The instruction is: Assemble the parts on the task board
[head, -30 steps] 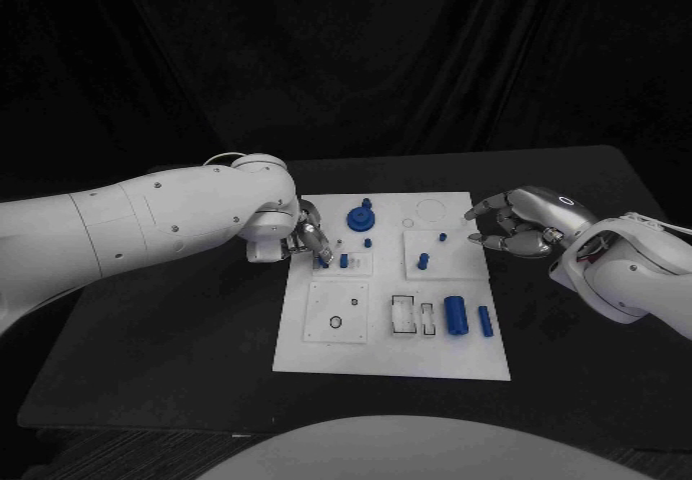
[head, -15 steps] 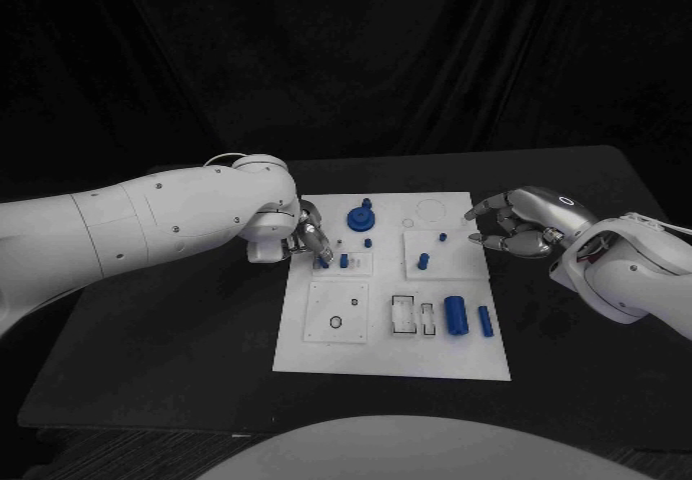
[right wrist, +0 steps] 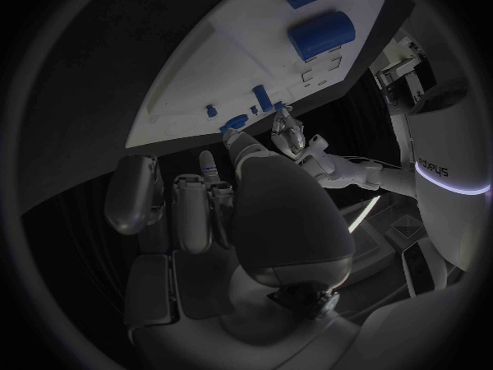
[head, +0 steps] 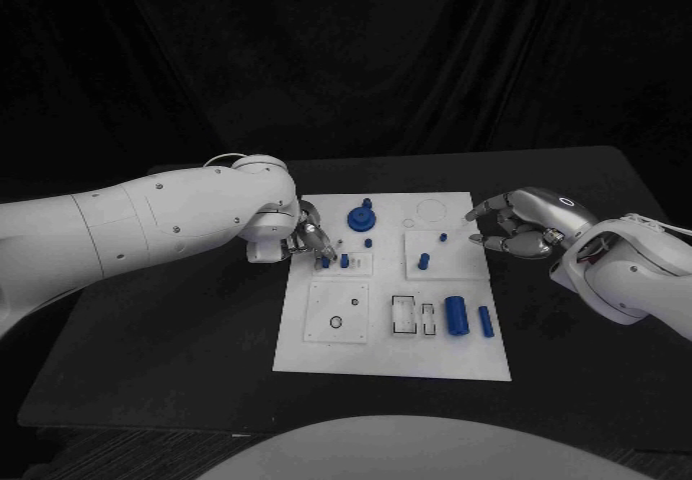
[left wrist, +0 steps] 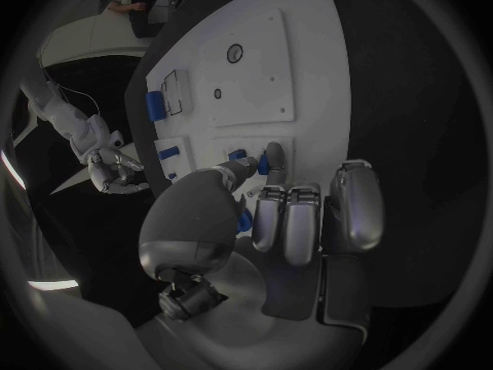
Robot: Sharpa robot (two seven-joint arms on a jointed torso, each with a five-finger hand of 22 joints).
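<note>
Task board (head: 392, 340), a white plate, lies flat in the middle of the black desk (head: 173, 340), between the two hands. At its near end, well away from either set of fingers, lie a thick blue cylinder (head: 456, 314) and, just beside it, a slimmer blue bar (head: 485, 320). At the far end, ahead of the left hand's fingertips, stands a blue knob on a round base (head: 361, 217). The left hand (head: 307, 240) hangs over the board's left edge with its fingers (left wrist: 275, 158) curled downward, thumb and a finger closed round a small blue part (left wrist: 263, 165) right at a white block there; another small blue peg (head: 343, 260) stands just beside those fingers. The right hand (head: 519, 225) hovers at the board's right edge, its fingers (head: 476, 212) bent but apart, holding nothing, their tips above a white square carrying a short blue peg (head: 423, 261) and a tinier one (head: 441, 237)
</note>
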